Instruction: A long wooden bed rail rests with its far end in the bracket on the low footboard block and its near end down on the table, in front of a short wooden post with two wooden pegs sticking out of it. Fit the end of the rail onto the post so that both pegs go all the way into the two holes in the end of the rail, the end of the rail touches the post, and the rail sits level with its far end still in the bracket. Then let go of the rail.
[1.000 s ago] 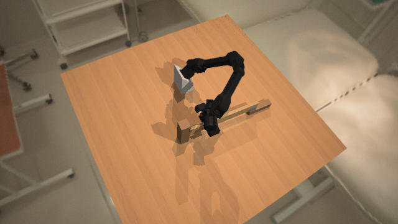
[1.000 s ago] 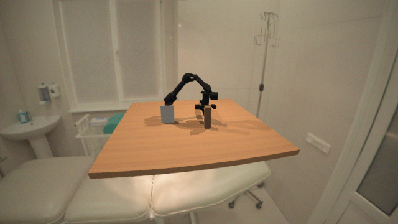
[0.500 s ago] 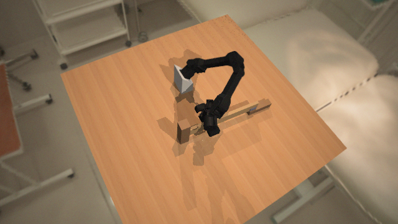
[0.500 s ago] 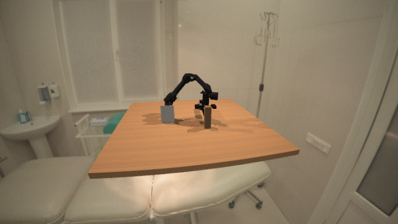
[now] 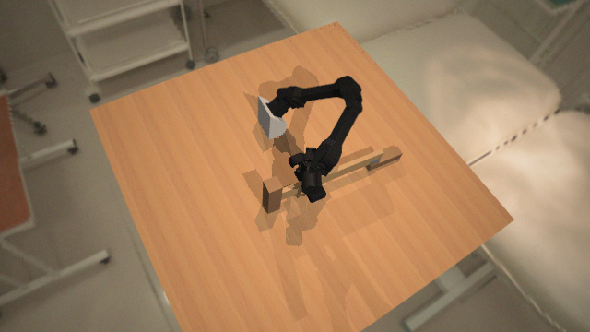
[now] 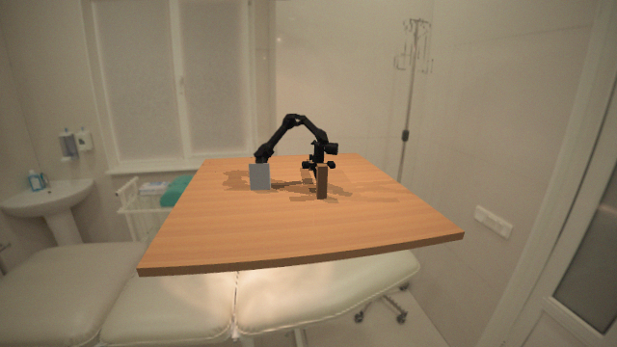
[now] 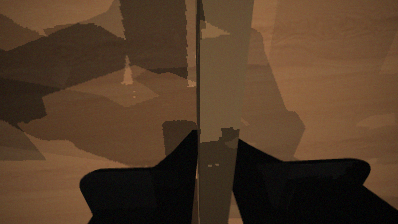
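Note:
The short wooden post (image 5: 272,195) (image 6: 322,182) stands upright on the table (image 5: 184,138) (image 6: 289,226). The long wooden rail (image 5: 357,165) (image 7: 222,85) runs from beside the post to the low footboard block (image 5: 393,154), where its far end sits at the grey bracket (image 5: 374,160). My gripper (image 5: 305,185) (image 6: 319,162) (image 7: 207,134) is shut on the rail near its post end and holds it off the table. The rail's near end is close to the post. The pegs and holes are hidden, so I cannot tell whether they are engaged.
The arm's grey base block (image 5: 269,119) (image 6: 259,176) stands behind the post on the table. A white cart (image 5: 134,41) is beyond the table's far left corner. A padded bed (image 5: 484,92) (image 6: 193,299) lies beside and under the table. An IV pole (image 6: 410,96) stands at the back.

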Motion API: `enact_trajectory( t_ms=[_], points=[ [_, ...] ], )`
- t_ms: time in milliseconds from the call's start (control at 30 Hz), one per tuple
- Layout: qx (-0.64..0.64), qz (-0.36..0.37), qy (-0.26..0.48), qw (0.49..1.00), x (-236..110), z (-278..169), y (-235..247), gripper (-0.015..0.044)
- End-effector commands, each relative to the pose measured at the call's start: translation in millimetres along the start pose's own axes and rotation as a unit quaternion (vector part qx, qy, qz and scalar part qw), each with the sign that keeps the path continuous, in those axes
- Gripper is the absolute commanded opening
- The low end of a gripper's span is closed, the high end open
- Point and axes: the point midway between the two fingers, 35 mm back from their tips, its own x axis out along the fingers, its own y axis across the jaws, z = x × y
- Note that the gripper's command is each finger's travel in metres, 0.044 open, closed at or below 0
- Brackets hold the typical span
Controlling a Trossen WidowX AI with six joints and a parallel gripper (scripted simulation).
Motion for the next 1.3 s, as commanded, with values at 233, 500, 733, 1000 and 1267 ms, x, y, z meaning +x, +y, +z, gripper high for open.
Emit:
enact_trajectory(
  t_ms=[233, 500, 733, 1000, 1267],
  points=[
    [0.001, -0.005, 0.006, 1.0, -5.0, -6.6, -0.2, 0.0],
    [0.001, -0.005, 0.006, 1.0, -3.9, -8.0, -0.2, 0.0],
    [0.001, -0.005, 0.006, 1.0, -3.1, -9.8, -0.2, 0.0],
    [0.001, -0.005, 0.006, 1.0, -2.2, -12.1, -0.3, 0.0],
    [0.002, -0.002, 0.003, 1.0, -0.1, -10.2, 0.5, 0.0053]
  ],
)
